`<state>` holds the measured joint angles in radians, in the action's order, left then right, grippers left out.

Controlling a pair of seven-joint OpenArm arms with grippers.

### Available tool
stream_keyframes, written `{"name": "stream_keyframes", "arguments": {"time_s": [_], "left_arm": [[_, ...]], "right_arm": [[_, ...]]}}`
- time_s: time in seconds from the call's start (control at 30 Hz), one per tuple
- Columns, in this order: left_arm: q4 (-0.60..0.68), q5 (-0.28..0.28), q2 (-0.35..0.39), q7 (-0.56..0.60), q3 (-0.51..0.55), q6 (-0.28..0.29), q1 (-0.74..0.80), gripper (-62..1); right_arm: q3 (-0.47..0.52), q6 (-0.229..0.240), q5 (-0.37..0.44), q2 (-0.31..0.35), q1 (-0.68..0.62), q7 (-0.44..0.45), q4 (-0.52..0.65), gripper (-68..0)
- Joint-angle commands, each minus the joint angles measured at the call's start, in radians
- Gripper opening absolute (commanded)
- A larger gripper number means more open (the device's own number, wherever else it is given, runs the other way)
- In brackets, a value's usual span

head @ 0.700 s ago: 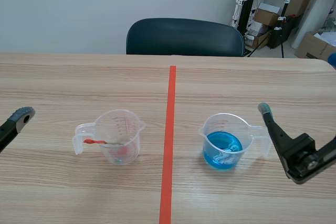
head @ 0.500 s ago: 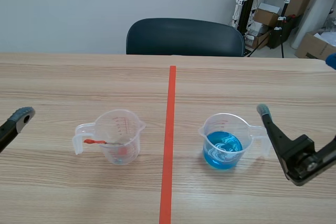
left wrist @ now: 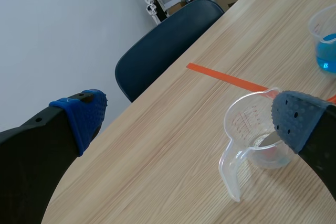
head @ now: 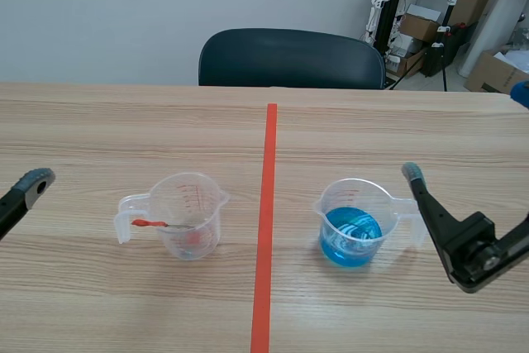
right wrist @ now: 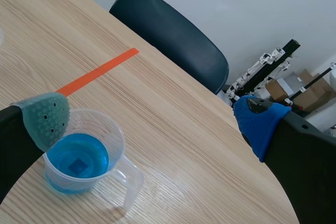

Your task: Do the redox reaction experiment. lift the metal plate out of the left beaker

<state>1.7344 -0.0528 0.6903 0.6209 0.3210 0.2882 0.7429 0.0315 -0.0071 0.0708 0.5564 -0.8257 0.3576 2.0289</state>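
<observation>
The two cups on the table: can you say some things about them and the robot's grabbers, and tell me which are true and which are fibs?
1. The right beaker holds blue liquid. True.
2. The metal plate rests in the left beaker. True.
3. The left gripper is shut on the metal plate. False: it is open and holds nothing, off to the side of the left beaker.
4. Both beakers stand on one side of the orange tape line. False: the orange tape line runs between them, one beaker on each side.
5. The right gripper is open. True.
</observation>
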Motion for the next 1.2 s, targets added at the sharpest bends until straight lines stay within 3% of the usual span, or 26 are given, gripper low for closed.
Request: {"name": "stream_keyframes", "arguments": {"time_s": [0.0,0.3,0.5,0.97,1.17], "left_arm": [[0.008,-0.014,0.005,0.013,0.003,-0.005,0.005,1.4],[0.008,-0.014,0.005,0.013,0.003,-0.005,0.005,1.4],[0.008,-0.014,0.005,0.013,0.003,-0.005,0.005,1.4],[0.008,-0.014,0.005,0.013,0.003,-0.005,0.005,1.4],[-0.014,-0.014,-0.038,0.010,0.003,-0.006,0.010,1.4]], "right_arm": [[0.008,-0.007,0.004,0.000,0.013,0.007,0.027,0.4],[0.007,0.004,0.004,0.045,0.011,0.000,0.027,0.4],[0.007,0.061,0.004,0.107,0.011,0.008,0.027,0.4],[-0.019,0.068,0.054,0.324,0.008,0.058,0.027,0.4],[-0.026,0.068,0.072,0.412,0.008,0.119,0.027,0.4]]}}
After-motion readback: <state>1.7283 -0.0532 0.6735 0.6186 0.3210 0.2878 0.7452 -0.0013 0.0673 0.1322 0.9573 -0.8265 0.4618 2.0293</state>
